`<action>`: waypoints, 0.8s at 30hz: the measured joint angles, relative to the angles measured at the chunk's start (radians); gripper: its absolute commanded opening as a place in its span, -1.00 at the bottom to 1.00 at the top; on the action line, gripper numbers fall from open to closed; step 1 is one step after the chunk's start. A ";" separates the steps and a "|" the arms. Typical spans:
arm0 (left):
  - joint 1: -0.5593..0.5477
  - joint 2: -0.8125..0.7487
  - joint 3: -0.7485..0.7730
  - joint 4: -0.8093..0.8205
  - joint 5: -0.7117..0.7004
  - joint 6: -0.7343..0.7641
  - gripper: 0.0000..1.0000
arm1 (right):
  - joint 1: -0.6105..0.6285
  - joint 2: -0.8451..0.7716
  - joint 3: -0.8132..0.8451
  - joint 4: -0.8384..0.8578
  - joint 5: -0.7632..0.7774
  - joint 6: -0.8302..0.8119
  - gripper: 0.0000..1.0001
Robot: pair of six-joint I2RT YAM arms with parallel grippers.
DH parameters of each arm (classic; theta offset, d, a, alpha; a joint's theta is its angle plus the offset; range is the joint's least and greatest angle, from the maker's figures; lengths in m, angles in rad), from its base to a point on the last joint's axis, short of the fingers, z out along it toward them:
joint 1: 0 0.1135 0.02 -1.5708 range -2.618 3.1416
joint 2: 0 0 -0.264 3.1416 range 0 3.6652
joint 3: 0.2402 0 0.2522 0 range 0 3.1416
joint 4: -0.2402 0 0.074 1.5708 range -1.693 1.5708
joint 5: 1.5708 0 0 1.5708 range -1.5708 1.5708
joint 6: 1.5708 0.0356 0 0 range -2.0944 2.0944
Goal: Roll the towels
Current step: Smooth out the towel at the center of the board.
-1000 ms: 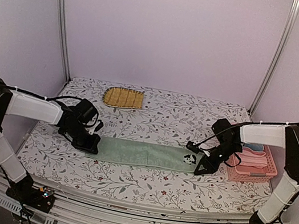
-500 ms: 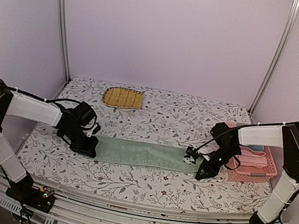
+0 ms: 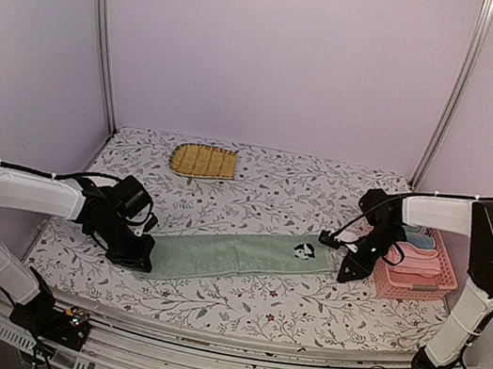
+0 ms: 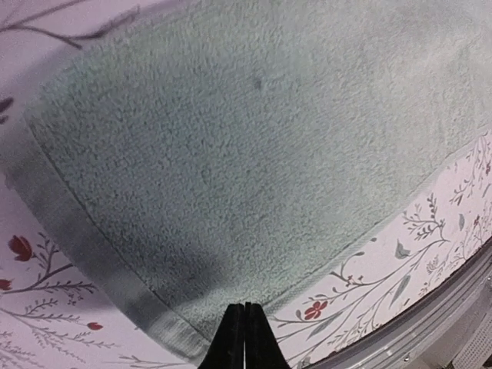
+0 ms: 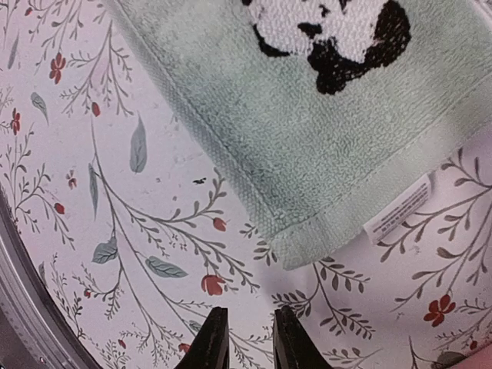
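- The green towel point(image 3: 234, 254) no longer lies straight across the bench point(image 3: 274, 189): its left end has come nearer and its panda end has swung farther.
- My left fingers point(image 4: 237, 346), just above that left end, have drawn back nearer and leftward.
- My right fingers point(image 5: 211, 346) have let go of the panda end and parted, and now sit just off its corner.

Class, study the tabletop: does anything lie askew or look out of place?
The green towel lies slanted across the table, its panda end farther back than its left end; nothing else stands out.
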 measured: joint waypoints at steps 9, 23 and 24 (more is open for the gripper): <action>0.000 -0.102 0.130 0.042 -0.101 0.058 0.08 | -0.019 -0.099 0.263 0.030 -0.087 0.087 0.98; 0.018 0.069 0.102 0.225 -0.109 0.085 -1.00 | -0.050 0.276 0.445 -0.017 -0.351 0.226 -0.74; 0.021 0.069 0.089 0.229 -0.110 0.083 -1.00 | -0.046 0.282 0.436 -0.025 -0.350 0.231 -0.74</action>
